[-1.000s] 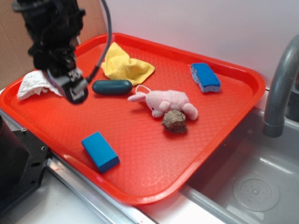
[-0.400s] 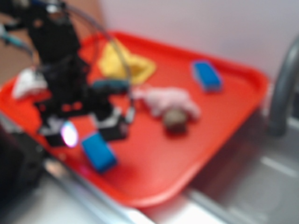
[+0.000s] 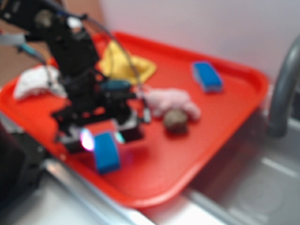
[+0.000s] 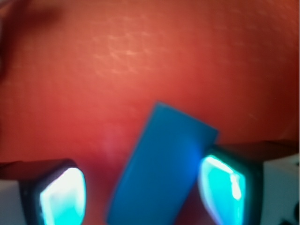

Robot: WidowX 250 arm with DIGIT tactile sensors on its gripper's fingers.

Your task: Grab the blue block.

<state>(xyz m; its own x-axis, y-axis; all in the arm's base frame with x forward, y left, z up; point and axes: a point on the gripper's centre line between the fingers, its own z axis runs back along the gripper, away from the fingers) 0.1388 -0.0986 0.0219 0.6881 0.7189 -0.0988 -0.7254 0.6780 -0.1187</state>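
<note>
In the wrist view the blue block (image 4: pixel 161 171) lies flat on the red tray (image 4: pixel 140 56) between the two fingers of the gripper (image 4: pixel 140 194), whose jaws stand spread with the block in the gap. Its long axis runs from about 7 o'clock to 1 o'clock, the far short end pointing up toward 1 o'clock. The right finger pad (image 4: pixel 224 186) sits just beside, perhaps touching, the block's right edge near its far corner; blur keeps contact uncertain. The left pad (image 4: pixel 62 197) stands apart from the block, with bare tray between them.

In the blurred exterior view the blue block (image 3: pixel 107 152) sits near the tray's front rim (image 3: pixel 140 199) at 6 o'clock, with the black gripper (image 3: pixel 101 138) low over it. Open red surface spreads from the block toward 3 o'clock. Farther back, toward 1 o'clock, a brown rock-like lump (image 3: pixel 176 121) lies just beside a pink plush (image 3: pixel 171 101). A dark teal object (image 3: pixel 115 85) shows partly behind the arm. At 10 o'clock a white crumpled cloth (image 3: pixel 33 82) rests by the left rim; a yellow cloth (image 3: pixel 126 65) lies beyond, and a blue sponge (image 3: pixel 207 76) lies near the far right rim
</note>
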